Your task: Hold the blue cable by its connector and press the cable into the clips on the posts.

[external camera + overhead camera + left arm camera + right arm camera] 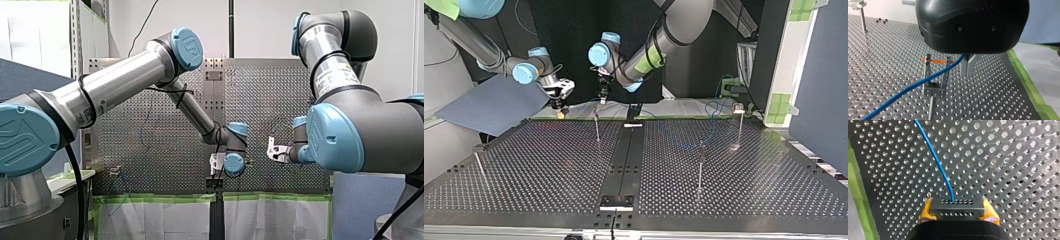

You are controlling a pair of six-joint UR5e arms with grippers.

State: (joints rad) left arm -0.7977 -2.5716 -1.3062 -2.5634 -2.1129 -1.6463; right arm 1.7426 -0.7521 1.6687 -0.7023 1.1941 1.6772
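Note:
In the right wrist view my right gripper [958,203] has its yellow pads [926,210] shut on the black connector [958,211]. The blue cable [934,152] leaves the connector and runs ahead over the perforated plate. In the left wrist view my left gripper [968,71] has its metal fingers shut. The blue cable [913,86] comes out beside them and crosses the two-pronged clip [935,75] on its post [931,107]. Whether the fingers pinch the cable is hidden. In the top view my left gripper [602,97] hangs just above a post [597,125], with my right gripper [560,111] beside it.
More posts stand on the plate in the top view: one [700,165] right of the middle, one [739,125] at the far right, one [479,165] at the left. Slack blue cable [684,137] lies between them. Green tape [1028,77] edges the plate.

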